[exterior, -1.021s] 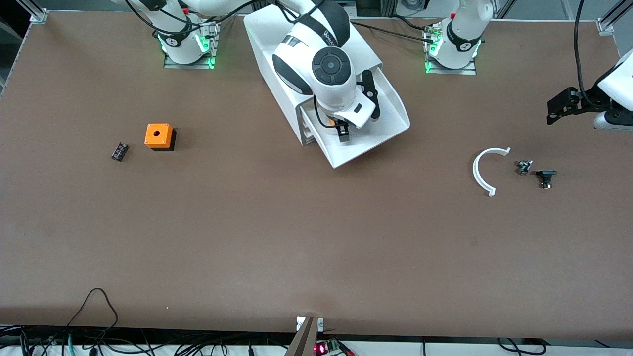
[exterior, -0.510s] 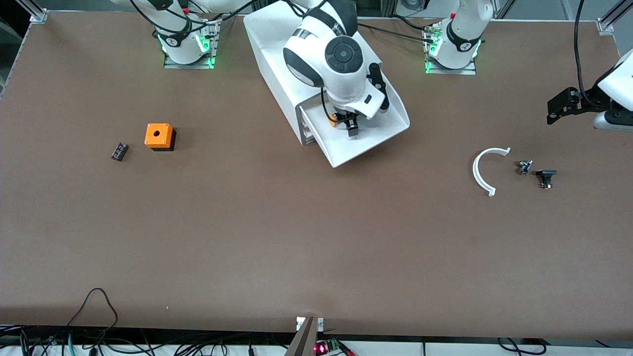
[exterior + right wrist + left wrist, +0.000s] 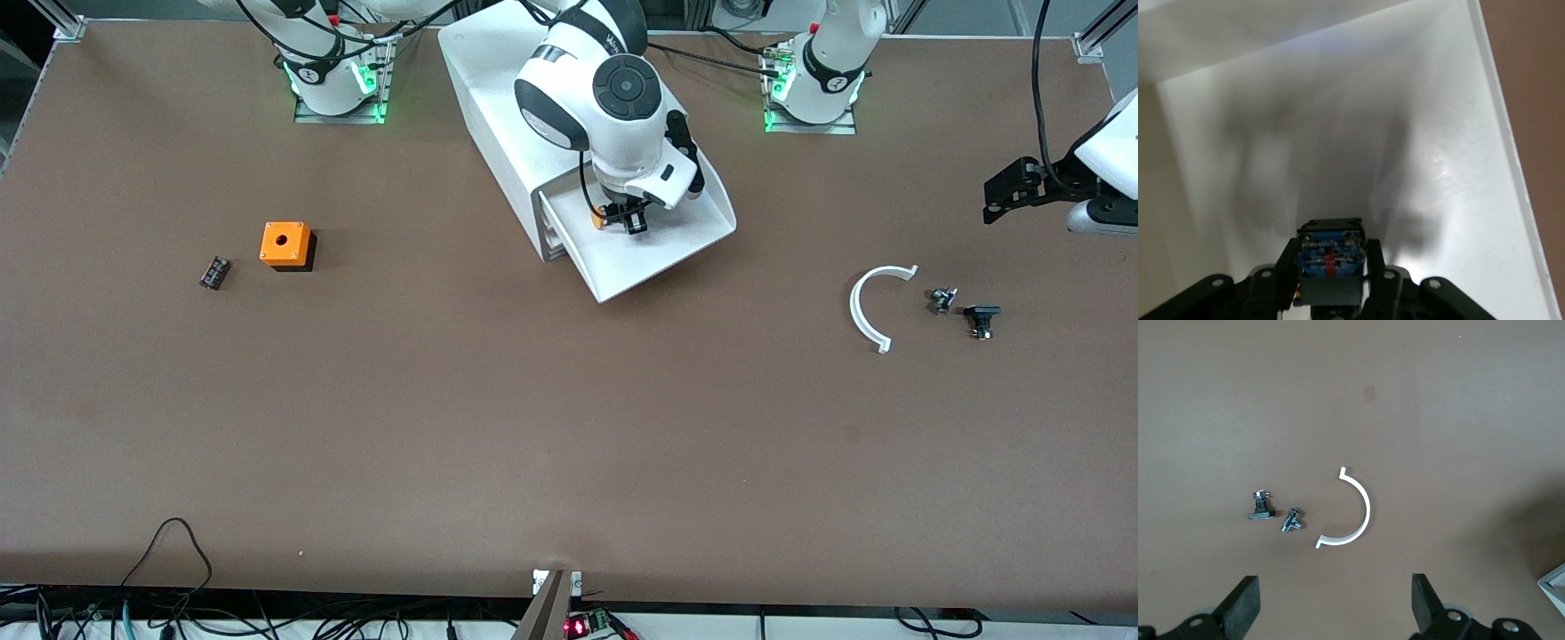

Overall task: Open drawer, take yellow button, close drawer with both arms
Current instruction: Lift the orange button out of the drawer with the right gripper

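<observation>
The drawer [image 3: 662,253], the top tray of the white cabinet [image 3: 498,98], is pulled out toward the front camera. My right gripper [image 3: 627,220] reaches down into it near the cabinet's face. It is shut on the button [image 3: 605,213], whose orange-red cap shows beside the fingers. In the right wrist view the button's black body with a blue label [image 3: 1330,257] sits between the right gripper's [image 3: 1331,267] fingers over the drawer's white floor [image 3: 1358,140]. My left gripper [image 3: 1005,191] waits open and empty over the table at the left arm's end; the left wrist view also shows it [image 3: 1335,607].
An orange cube with a hole [image 3: 285,244] and a small dark ribbed block [image 3: 214,272] lie toward the right arm's end. A white arc [image 3: 871,307], a small metal part [image 3: 942,300] and a black part [image 3: 981,318] lie below the left gripper.
My right gripper has moved a little and now sits at the button. The left arm has not moved.
</observation>
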Robot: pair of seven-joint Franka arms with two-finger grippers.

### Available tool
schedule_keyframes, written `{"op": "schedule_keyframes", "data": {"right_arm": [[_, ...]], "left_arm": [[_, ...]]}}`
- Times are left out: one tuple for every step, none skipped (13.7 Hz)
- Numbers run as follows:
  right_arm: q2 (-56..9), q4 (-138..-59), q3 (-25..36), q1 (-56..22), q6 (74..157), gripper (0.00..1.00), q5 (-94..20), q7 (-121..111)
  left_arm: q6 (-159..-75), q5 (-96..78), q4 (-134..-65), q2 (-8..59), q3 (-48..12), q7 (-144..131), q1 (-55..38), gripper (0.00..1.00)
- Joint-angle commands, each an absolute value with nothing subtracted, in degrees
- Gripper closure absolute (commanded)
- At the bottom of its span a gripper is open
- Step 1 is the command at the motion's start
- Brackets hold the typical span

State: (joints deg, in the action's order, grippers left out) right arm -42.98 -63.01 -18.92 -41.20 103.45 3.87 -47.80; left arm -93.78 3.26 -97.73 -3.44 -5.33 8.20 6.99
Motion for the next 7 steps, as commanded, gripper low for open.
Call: {"op": "schedule_keyframes", "data": {"right_arm": [[-43.42,-61.61,-19.51,-40.96,102.3,0.67,4.66,-48.69],[-43.07,-61.18,-19.6,-40.87,102.3,0.69,4.66,-48.6],[-41.41,-60.65,-19.43,-40.78,102.48,0.7,4.57,-48.26],[-40.27,-60.73,-19.42,-40.61,102.39,0.7,4.48,-47.99],[-38.86,-60.82,-19.34,-40.17,102.39,0.71,4.13,-47.9],[-37.37,-60.91,-19.34,-38.86,102.48,0.71,3.78,-47.29],[-36.05,-61.0,-19.34,-37.63,102.48,0.71,3.17,-46.15]], "left_arm": [[-93.34,3.87,-96.59,-3.08,-5.01,7.82,6.5,0.0],[-93.34,3.87,-96.59,-3.08,-5.01,7.82,6.5,0.0],[-93.34,3.87,-96.59,-3.08,-5.01,7.82,6.5,0.0],[-93.34,3.87,-96.59,-3.08,-5.01,7.82,6.5,0.0],[-93.34,3.87,-96.59,-3.08,-5.01,7.82,6.5,0.0],[-93.34,3.87,-96.59,-3.08,-5.01,7.82,6.5,0.0],[-93.34,3.87,-96.59,-3.08,-5.01,7.82,6.5,0.0]]}}
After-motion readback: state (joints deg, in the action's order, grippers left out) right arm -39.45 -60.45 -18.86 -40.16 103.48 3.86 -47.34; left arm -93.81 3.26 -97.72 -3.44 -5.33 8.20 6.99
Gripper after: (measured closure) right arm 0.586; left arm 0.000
